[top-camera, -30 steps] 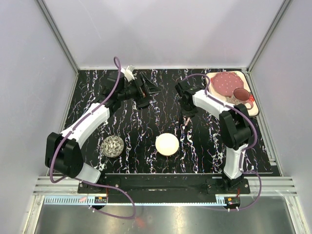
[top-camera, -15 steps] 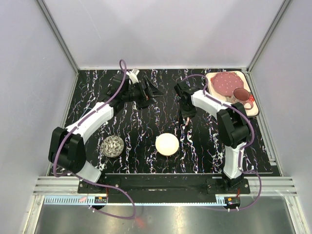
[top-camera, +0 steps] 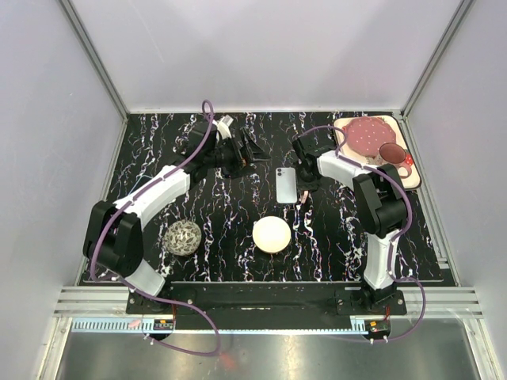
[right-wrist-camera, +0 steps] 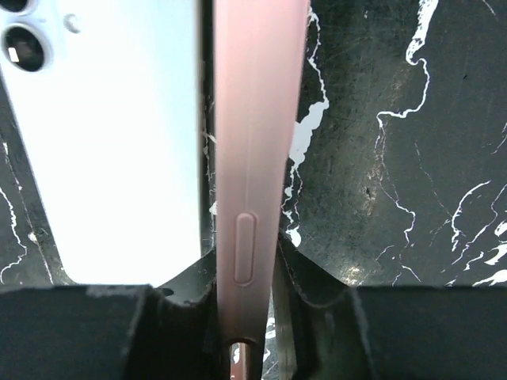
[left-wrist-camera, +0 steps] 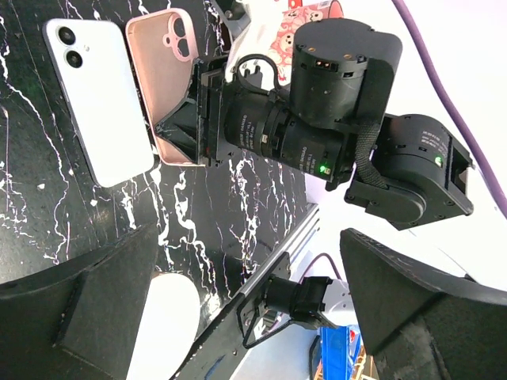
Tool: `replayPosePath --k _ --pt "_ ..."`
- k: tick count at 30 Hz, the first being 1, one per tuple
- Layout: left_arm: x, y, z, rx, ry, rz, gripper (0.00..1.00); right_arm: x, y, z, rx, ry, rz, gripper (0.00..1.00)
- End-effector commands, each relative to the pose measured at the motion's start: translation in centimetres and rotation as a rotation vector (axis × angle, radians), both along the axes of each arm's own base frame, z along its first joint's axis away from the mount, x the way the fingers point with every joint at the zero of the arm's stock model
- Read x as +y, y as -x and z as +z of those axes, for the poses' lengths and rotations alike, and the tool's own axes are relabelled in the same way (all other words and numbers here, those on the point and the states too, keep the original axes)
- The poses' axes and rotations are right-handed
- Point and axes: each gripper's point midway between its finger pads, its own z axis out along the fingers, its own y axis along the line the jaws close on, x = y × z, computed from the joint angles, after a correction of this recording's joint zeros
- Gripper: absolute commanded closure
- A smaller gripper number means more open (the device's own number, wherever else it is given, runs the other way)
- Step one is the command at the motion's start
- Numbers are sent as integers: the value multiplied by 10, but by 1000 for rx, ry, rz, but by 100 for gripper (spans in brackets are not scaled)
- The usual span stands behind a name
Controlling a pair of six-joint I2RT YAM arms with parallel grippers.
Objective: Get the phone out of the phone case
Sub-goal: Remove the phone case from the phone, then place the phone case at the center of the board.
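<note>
The table point(top-camera: 238, 261) is black with thin white lines, like marble. At its far right corner lies a pale flat board point(top-camera: 409, 179). On the board sit a round dark red plate point(top-camera: 364, 134) and a small dark red cup point(top-camera: 391, 152). What is in the cup cannot be seen.

Near the front of the table is a smooth white round thing point(top-camera: 272, 234). To its left is a speckled round thing point(top-camera: 183, 237).

The phone point(top-camera: 286, 184) is out of its case. It lies flat in the middle of the table, back up. The back is pale and smooth, with round corners and two round lenses at one end.

The case point(right-wrist-camera: 247, 119) is pink, smooth and thin. It stands on its long edge just beside the phone, on the phone's right. It is empty, and it has a hole for the lenses.

The right hand point(top-camera: 304, 188) pinches the case between its two black fingers.

The left hand point(top-camera: 249, 152) is to the left of the phone, at the far side of the table. Its fingers are spread wide and hold nothing.
</note>
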Motion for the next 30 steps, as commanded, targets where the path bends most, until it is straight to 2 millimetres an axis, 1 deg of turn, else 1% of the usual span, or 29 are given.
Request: replayPosePath --k 1,3,5,6,7,9,10,12,13,17,18,20,23,24,25,26,27,28,29,30 --pt "-7 -2 6 -42 20 -19 1 -1 9 -48 52 -8 -29 72" --pt "-7 -2 5 -37 18 -19 1 0 8 -42 37 -17 -35 75" --pt "-8 -2 5 -37 20 -23 1 -1 4 -29 8 -32 -44 80" --pt "-8 -2 5 -35 20 -23 1 -3 3 -24 1 -39 -53 87" --pt "-8 -2 5 -34 20 -23 1 -2 -1 -12 -28 -50 -58 92" --pt "-8 -3 4 -33 16 -23 1 -8 -4 -1 -47 -62 -71 100" --pt "-8 -3 4 -34 15 -23 1 -9 -8 12 -75 -81 -78 100" --pt "-8 -3 4 -34 9 -24 1 -15 -10 22 -88 -98 -92 100" --pt "-8 -4 4 -34 7 -23 1 -13 -12 33 -106 -126 -87 100" --pt "-8 -4 2 -31 1 -24 1 -16 -22 53 -139 -187 -110 100" --pt "-8 -4 1 -28 0 -26 1 -19 -27 58 -149 -192 -119 100" --pt "-8 -3 2 -28 -1 -29 1 -13 -27 66 -140 -251 -102 100" --pt "-5 -2 3 -34 -12 -26 1 -11 -24 79 -135 -341 -101 100" --pt "-4 -2 3 -41 -17 -26 1 -12 -17 77 -120 -355 -103 100" --pt "-4 -1 3 -40 -17 -28 1 -14 -15 86 -133 -384 -103 100" --pt "-3 -1 3 -38 -16 -29 1 -14 -11 87 -134 -398 -106 100" --pt "-3 -1 4 -40 -17 -30 1 -18 0 80 -108 -401 -116 100" --pt "-2 -1 5 -46 -17 -30 1 -26 3 88 -129 -414 -132 100" --pt "-1 -1 3 -41 -22 -29 1 -30 8 89 -129 -422 -145 100" --pt "1 -2 3 -48 -28 -27 1 -36 22 78 -102 -423 -161 100"
